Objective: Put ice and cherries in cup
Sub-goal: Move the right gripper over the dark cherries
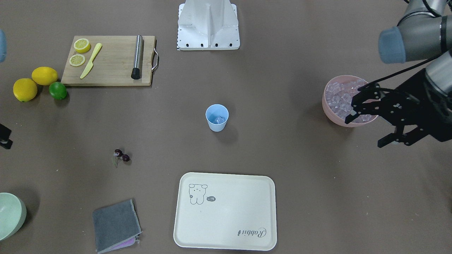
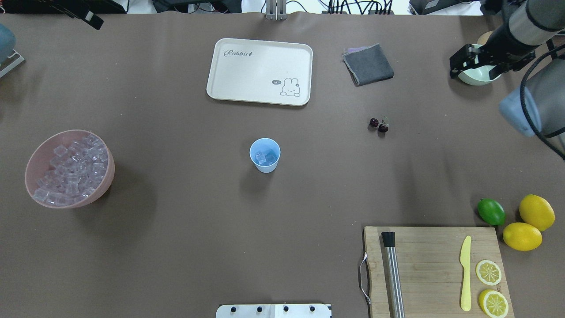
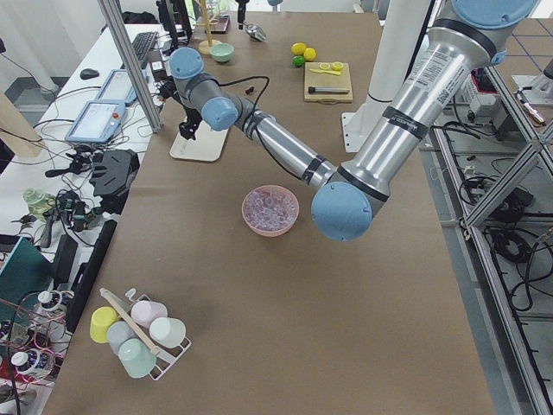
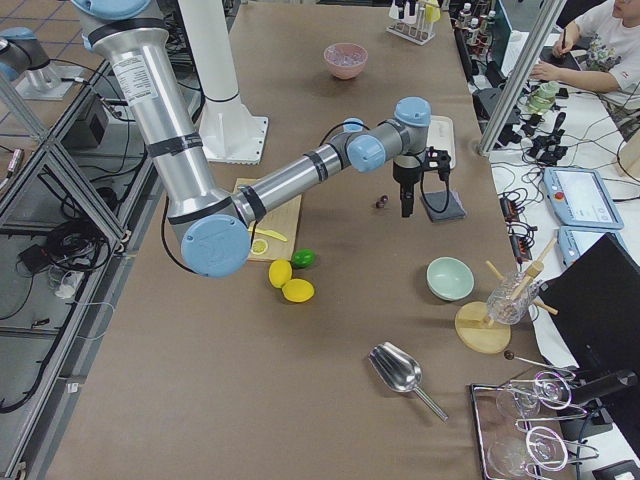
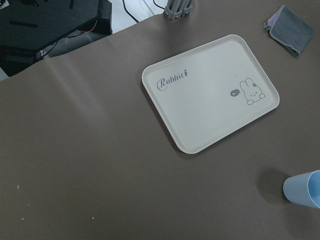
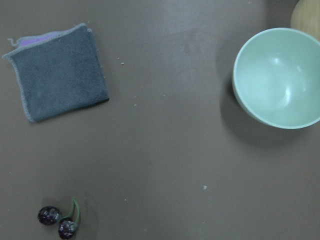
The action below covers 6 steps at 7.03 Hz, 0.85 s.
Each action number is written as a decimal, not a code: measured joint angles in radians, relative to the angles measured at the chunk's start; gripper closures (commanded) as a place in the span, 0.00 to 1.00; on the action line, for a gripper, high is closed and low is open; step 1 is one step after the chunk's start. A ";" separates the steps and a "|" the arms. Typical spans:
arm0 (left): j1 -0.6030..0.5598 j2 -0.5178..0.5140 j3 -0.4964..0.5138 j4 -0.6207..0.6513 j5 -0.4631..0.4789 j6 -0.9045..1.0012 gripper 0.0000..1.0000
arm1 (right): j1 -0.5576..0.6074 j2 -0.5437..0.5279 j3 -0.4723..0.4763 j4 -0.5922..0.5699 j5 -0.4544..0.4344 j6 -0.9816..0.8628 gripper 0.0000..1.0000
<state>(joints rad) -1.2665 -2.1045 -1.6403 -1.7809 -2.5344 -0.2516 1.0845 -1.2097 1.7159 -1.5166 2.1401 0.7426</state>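
Ice (image 2: 265, 157) is partly in the cup (image 2: 265, 168) at mid-worktop. The cherries (image 2: 378, 125) lie twd. the far right corner (not yet moved). Left claw (image 1: 368, 128) is wide and empty nr. the left edge; right claw (image 2: 476, 70): wide and empty too.

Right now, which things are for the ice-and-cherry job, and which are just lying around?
For the job: cup, ice, pink bowl holding it, cherries.

Lying about: tray, cloth, green bowl, board, knife, lemons, lime, metal rod.
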 measured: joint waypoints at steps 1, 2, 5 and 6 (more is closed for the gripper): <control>-0.001 0.005 -0.012 -0.001 -0.002 0.000 0.03 | -0.061 0.003 -0.004 0.045 -0.041 0.074 0.00; -0.002 0.007 -0.021 -0.001 -0.002 0.000 0.03 | -0.119 0.015 -0.014 0.079 -0.083 0.147 0.00; -0.001 0.007 -0.032 -0.003 0.003 0.008 0.03 | -0.232 0.073 -0.104 0.185 -0.187 0.354 0.01; -0.001 0.007 -0.032 -0.008 0.003 0.010 0.03 | -0.264 0.078 -0.123 0.211 -0.226 0.401 0.01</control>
<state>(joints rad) -1.2673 -2.0975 -1.6725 -1.7887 -2.5316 -0.2414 0.8201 -1.1321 1.5931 -1.3053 1.9138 1.1435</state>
